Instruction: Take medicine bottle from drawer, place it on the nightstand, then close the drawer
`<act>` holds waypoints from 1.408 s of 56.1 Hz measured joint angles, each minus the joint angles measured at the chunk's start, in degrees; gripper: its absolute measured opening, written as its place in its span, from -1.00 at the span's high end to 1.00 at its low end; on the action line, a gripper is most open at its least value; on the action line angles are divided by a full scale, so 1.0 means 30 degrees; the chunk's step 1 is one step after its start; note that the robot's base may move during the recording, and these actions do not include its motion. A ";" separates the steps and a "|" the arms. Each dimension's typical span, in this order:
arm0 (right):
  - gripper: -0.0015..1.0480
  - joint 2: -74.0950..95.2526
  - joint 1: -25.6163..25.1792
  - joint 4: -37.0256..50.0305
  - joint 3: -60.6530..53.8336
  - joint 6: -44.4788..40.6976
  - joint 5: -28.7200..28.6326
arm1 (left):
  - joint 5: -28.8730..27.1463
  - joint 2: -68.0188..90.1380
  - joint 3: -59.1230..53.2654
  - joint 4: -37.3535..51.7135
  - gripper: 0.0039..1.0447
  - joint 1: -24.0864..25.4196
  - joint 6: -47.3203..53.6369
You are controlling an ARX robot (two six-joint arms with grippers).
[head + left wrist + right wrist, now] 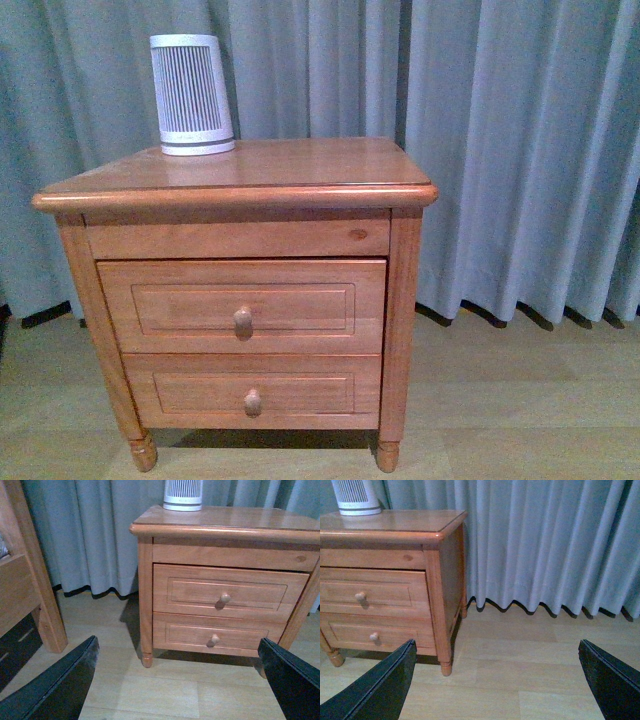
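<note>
Left gripper [175,692] first, seen from its own wrist camera: spread wide, black fingers [55,690] in the lower left and lower right corners, pinching nothing, only floor [100,630] between. Up in the right half of the frame, the nightstand [240,517], well apart from those fingers. On its face the drawer [190,587], the upper one, looking shut, round knob [225,597] poking out at centre right. Bed post [32,565] down the left edge. No medicine bottle anywhere.

Over to the right wrist camera — right gripper [495,692] likewise parted and empty, fingers in the bottom corners. Nightstand pushed into the upper left, curtain [545,545] filling the rest. Again no bottle.

Now the front view: neither arm in shot. Nightstand left of centre, ribbed white cylinder [191,95] standing on its top at upper left. Drawer closed, just above the lower drawer [320,385]. Bottle presumably inside the shut drawer, though impossible to confirm.

By the look of it, right at the opening step — nothing pulled, nothing picked. Next up, most likely: bringing one gripper level with that knob, closing around it, then drawing straight out without twisting.
</note>
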 joint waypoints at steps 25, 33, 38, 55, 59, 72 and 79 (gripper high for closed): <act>-0.87 0.0000 0.0000 0.0000 0.0000 -0.0007 0.0000 | 0.3621 1.6145 0.9362 0.5865 -0.88 -0.1049 -0.2688; -0.87 0.0000 0.0000 0.0000 0.0000 -0.0007 0.0000 | 0.2433 2.2229 1.3063 0.9114 -0.88 -0.2688 -0.2419; -0.87 0.0000 0.0000 0.0000 0.0000 -0.0007 -0.0007 | 0.1552 2.5369 1.4447 1.0695 -0.88 -0.3599 -0.2280; -0.87 0.0000 0.0000 0.0000 0.0000 -0.0007 -0.0007 | -0.0160 3.6261 1.7580 1.2837 -0.88 -0.5107 -0.1297; -0.87 0.0000 0.0000 0.0000 0.0000 -0.0007 -0.0007 | -0.0707 3.8133 1.8710 1.2837 -0.88 -0.5020 -0.1268; -0.87 0.0000 0.0000 0.0000 0.0000 -0.0007 -0.0007 | -0.0845 4.1375 2.1784 1.2429 -0.88 -0.4714 -0.1392; -0.87 0.0000 0.0000 0.0000 0.0000 -0.0007 -0.0007 | -0.0889 4.2555 2.3147 1.2152 -0.88 -0.4656 -0.1807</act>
